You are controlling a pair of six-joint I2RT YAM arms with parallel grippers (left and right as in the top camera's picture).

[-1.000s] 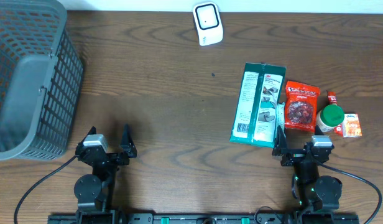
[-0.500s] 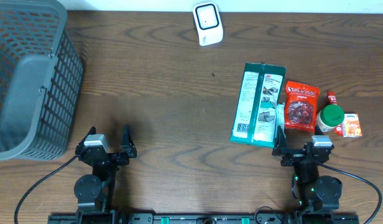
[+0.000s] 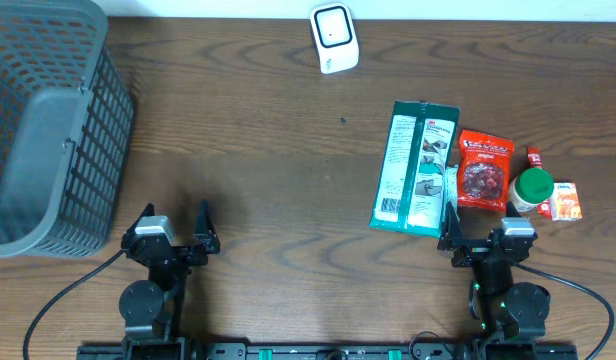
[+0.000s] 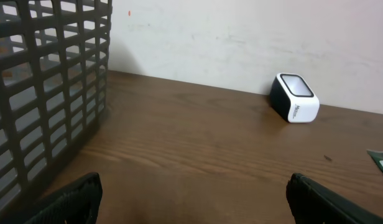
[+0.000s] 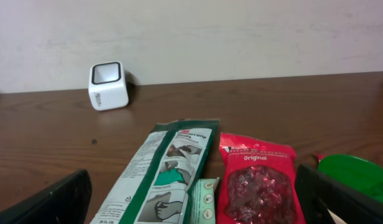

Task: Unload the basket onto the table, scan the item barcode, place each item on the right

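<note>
Right gripper [image 3: 477, 239] gaping empty, green pack [image 3: 416, 167] flat just ahead: light, floppy, slick film, best pinched at near edge, scanner [image 3: 334, 38] far beyond.

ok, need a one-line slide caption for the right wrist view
Right wrist view: open right gripper facing a green package and red snack bag, white barcode scanner at the table's far edge.

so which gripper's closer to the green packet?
Right. The right gripper sits open at the green packet's near end, just below it. The left gripper, also open, is far across the table by the basket.
</note>
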